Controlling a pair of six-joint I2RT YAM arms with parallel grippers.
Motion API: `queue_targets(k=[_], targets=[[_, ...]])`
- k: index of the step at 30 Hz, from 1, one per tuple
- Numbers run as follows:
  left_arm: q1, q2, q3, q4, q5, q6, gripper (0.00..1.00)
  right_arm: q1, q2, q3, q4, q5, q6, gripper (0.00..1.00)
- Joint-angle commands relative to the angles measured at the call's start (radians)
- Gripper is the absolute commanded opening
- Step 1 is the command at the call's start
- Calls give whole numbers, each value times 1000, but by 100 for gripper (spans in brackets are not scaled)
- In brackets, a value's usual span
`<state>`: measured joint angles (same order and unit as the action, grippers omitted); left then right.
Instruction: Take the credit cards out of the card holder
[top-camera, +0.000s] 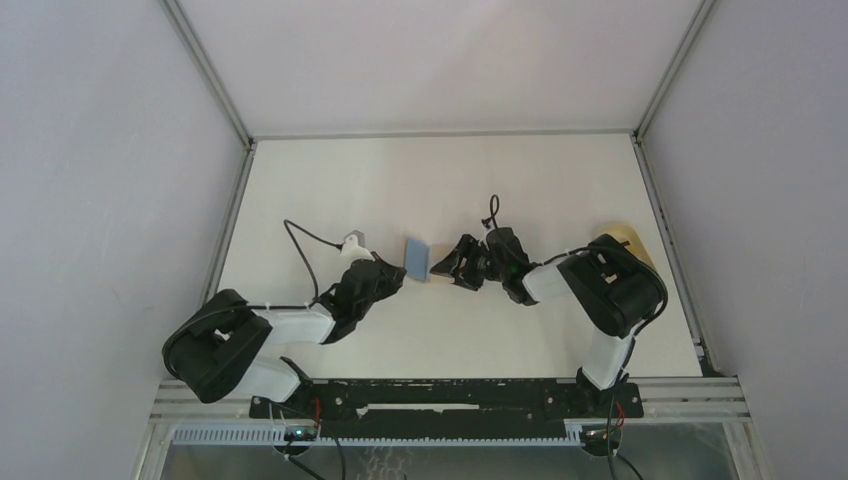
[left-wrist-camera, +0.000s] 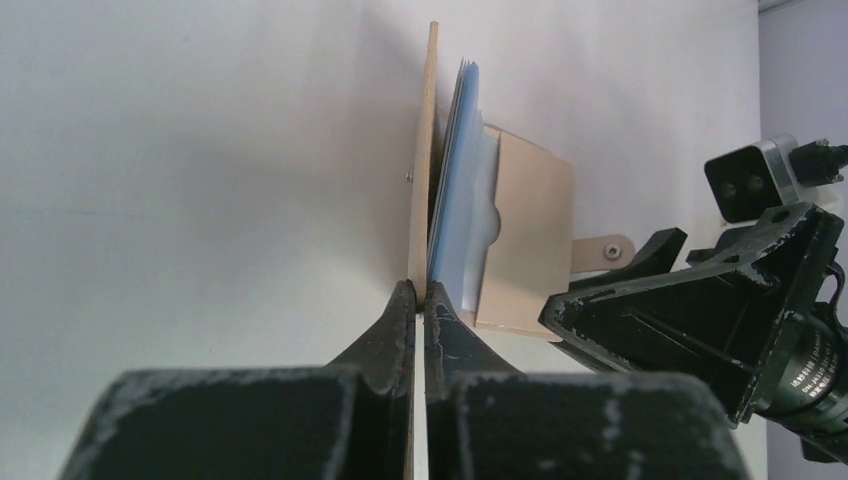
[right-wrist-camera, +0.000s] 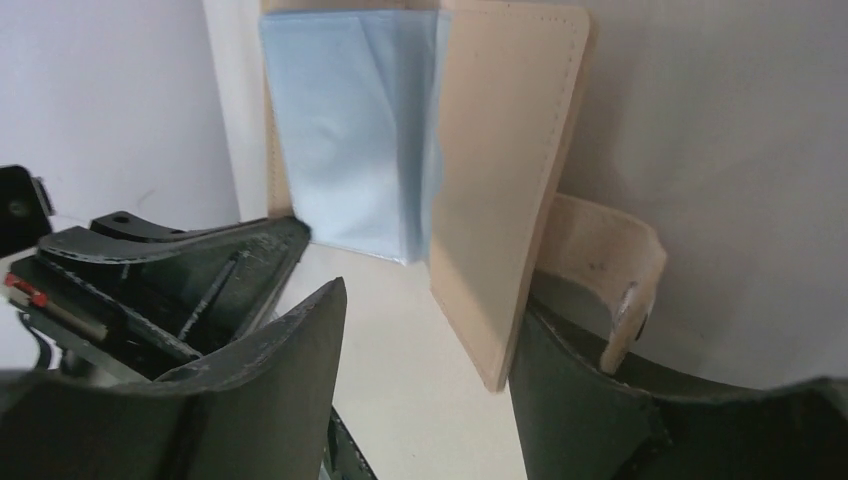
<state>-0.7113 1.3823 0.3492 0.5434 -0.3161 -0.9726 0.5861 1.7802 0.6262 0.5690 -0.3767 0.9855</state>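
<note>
- Card holder (left-wrist-camera: 525, 240): held on edge over the surface (top-camera: 450, 180) and opened like a book. Whether its lower edge touches the surface cannot be told.
- Left fingers (left-wrist-camera: 395, 320): pinched tight on the holder's thin back panel at its near edge, and carrying it.
- Light blue plastic sleeves: the holder's own soft pages, bound between back panel and front panel. No black card is visible; it may lie inside the sleeves.
- Right fingers (right-wrist-camera: 300, 360): apart and gripping nothing. They straddle the lower corner of the holder's front panel, with a clear gap on one side.
- Snap strap (right-wrist-camera: 610, 260): hangs off the holder just beside one right finger.
- Assessment: the step in hand is to take hold of the holder's front panel, to hold it open. As placed, the right fingers bracket that panel, so closing here would likely clamp it.
- Recommendation: close on the front panel and pinch it alone. Hold it open while the left grip holds firm.
- Risk: the strap could snag, or two cards could slide out together.
</note>
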Motion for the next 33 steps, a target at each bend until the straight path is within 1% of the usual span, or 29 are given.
queue_targets(k=[1, 2, 3, 8, 9, 10, 11, 12, 13, 14, 15, 17, 18, 19, 21, 22, 27, 29, 33], targets=[[-6, 35, -44, 35, 46, -20, 0, 4, 66, 9, 141, -18, 33, 66], [-5, 37, -49, 42, 50, -25, 0, 4, 75, 15, 149, -21, 33, 65], [-6, 40, -53, 47, 52, -29, 0, 4, 84, 20, 152, -24, 33, 61], [-6, 19, -67, 52, 49, -29, 0, 3, 108, 38, 166, -40, 34, 32], [-6, 14, -70, 58, 50, -27, 0, 3, 109, 38, 165, -41, 33, 25], [-5, 9, -77, 76, 53, -22, 0, 3, 108, 38, 164, -44, 30, 15], [-6, 4, -81, 86, 55, -18, 0, 2, 108, 38, 161, -48, 27, 3], [-6, 3, -83, 89, 55, -13, 0, 0, 107, 38, 154, -51, 25, 0], [-5, 1, -82, 90, 54, -12, 1, -3, 107, 38, 150, -59, 21, 0], [-6, 0, -86, 96, 55, -11, 7, -4, 106, 38, 141, -64, 16, 0], [-5, 1, -91, 110, 58, -10, 15, -5, 103, 38, 133, -68, 12, 0], [-6, 3, -103, 145, 63, -9, 40, -5, 98, 38, 122, -77, 1, 0], [-5, 5, -111, 168, 69, -5, 49, -5, 96, 38, 112, -79, -4, 0], [-5, 9, -116, 198, 76, 1, 55, -5, 94, 37, 108, -82, -9, 0], [-4, 19, -127, 253, 86, 9, 60, -4, 90, 34, 109, -89, -14, 0], [-3, 25, -133, 281, 92, 10, 62, -5, 93, 33, 110, -96, -14, 0], [24, 111, -174, 454, 123, -20, 64, -3, 106, 29, 125, -125, -13, 0], [38, 154, -192, 535, 134, -36, 70, -3, 110, 25, 131, -134, -13, 0], [60, 247, -218, 695, 156, -53, 69, -3, 117, 20, 141, -148, -16, 0]])
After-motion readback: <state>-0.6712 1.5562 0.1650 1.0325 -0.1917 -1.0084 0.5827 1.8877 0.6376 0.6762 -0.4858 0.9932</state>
